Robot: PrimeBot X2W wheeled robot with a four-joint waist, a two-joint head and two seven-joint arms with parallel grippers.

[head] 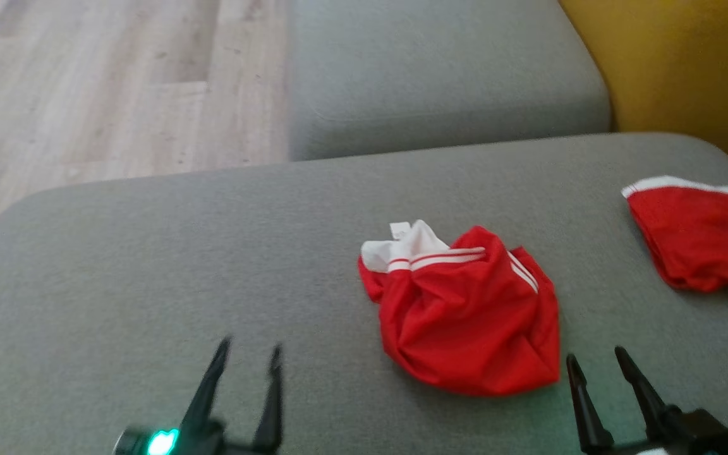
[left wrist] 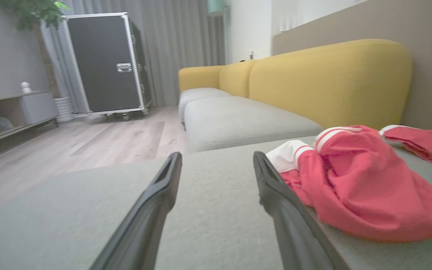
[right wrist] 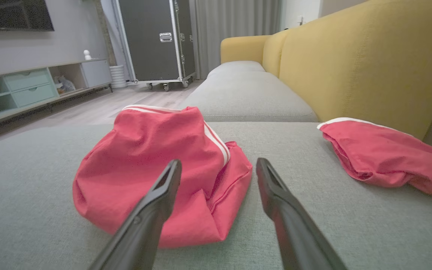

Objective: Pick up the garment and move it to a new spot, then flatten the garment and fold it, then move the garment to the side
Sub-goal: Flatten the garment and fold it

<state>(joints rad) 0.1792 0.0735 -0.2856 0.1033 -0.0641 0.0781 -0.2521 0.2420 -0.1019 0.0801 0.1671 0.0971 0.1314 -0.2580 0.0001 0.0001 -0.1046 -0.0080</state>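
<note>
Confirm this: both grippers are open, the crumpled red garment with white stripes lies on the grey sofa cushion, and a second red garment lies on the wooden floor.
One thing is wrong: the second red garment with a white band lies on the same grey sofa cushion, at its right end, not on the wooden floor. The head view shows it. The rest stands.

The garment (head: 465,322) ahead of the jaws is thin, smooth red cloth with white trim, softly creased. The grey seat cushion (head: 149,265) under it is matt, coarsely woven fabric. Beyond the jaws, the floor (head: 86,82) looks like pale matt wood planks
</note>
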